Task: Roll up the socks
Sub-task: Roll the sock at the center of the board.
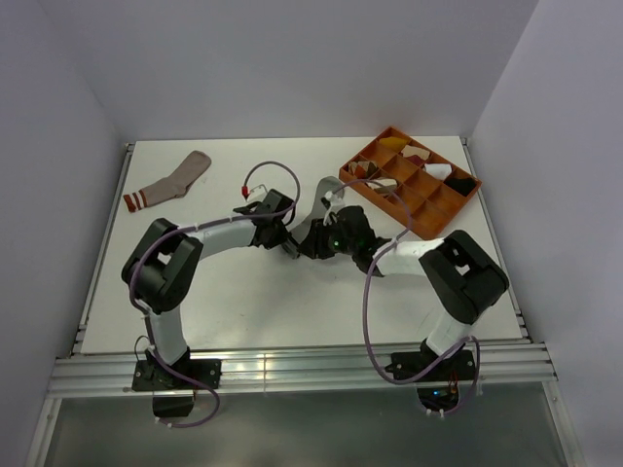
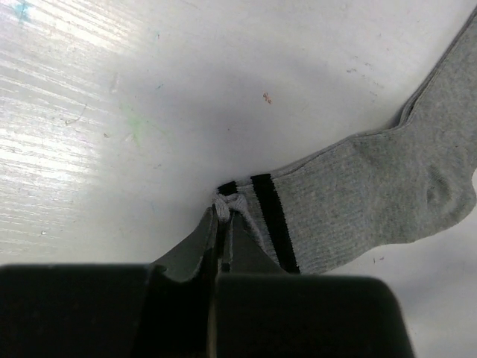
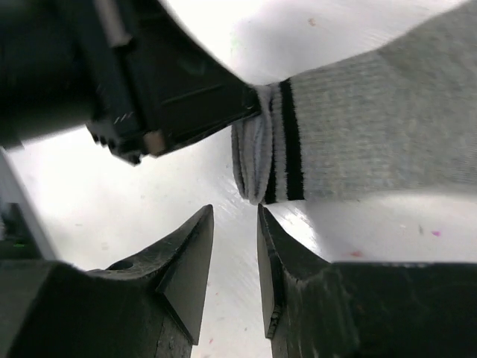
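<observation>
Black wedge-shaped fingers of the right gripper (image 3: 235, 212) fill the 6 o'clock edge of the right wrist view.

From above, the white flat table (image 1: 243, 302) is walled in at 9, 12 and 3 o'clock. Its widest bare stretch runs from 6 to 8 o'clock, between the arms and the near edge. An orange plastic divided tray (image 1: 367, 151) takes the 1 o'clock corner, close to the right edge. A pinkish-tan knit sock with red and white cuff stripes (image 1: 173, 182) lies flat at 10 o'clock, its cuff near the left edge and well apart from both grippers.

Both grippers meet near the table's middle, at the cuff of the grey ribbed knit sock with two black cuff stripes (image 2: 358, 201). This grey sock lies on the table, its foot trailing toward 1 o'clock.

The left gripper (image 2: 222, 216) has its fingers pressed together, pinching a small bunch of the cuff's rim.

The right gripper's fingers stand a narrow gap apart with nothing between them. Their tips sit just at 6 o'clock of the cuff; contact cannot be told.
</observation>
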